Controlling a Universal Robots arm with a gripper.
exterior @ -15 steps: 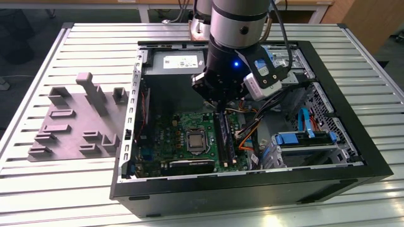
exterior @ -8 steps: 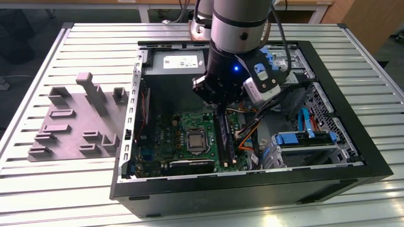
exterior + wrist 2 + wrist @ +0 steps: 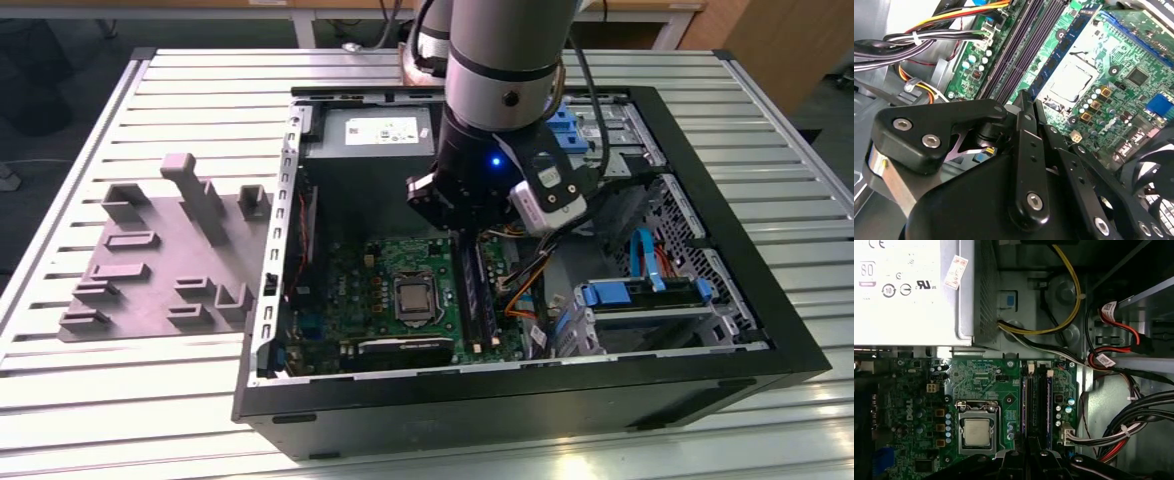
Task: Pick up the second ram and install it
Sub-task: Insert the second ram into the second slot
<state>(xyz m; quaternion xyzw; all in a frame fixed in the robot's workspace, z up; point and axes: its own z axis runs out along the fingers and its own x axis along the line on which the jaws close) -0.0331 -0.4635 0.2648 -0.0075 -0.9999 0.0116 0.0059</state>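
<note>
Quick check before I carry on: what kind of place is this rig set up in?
Most likely a lab or workshop test bench for PC assembly: an open computer case lies on a slatted aluminium table, a grey moulded parts tray sits beside it, and wooden furniture stands behind.

The power supply (image 3: 909, 290) label carries print and round certification marks, too unclear to read.

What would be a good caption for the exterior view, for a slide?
Robot arm reaching into an open computer case, its claw directly above the motherboard's memory sockets; a grey moulded tray sits on the table at the exterior view's left.
</note>
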